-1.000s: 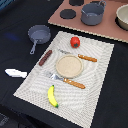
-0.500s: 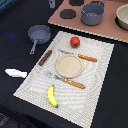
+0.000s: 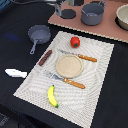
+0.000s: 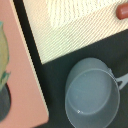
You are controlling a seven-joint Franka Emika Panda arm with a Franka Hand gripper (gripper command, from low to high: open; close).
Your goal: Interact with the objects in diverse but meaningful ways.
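Toy food is lying on a striped placemat (image 3: 97, 65).

The red tomato (image 3: 74, 41), brown sausage (image 3: 45, 57) and yellow banana (image 3: 52, 96) are sitting around a round plate (image 3: 68, 65). The grey frying pan (image 3: 38, 35) and white-and-blue fish (image 3: 16, 73) are lying off the mat. The gripper's jaws are standing wide open.

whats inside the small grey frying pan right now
Nothing: the frying pan shows a bare grey bottom in both views. The wrist view looks straight down into it. What lies under the pan cannot be seen.
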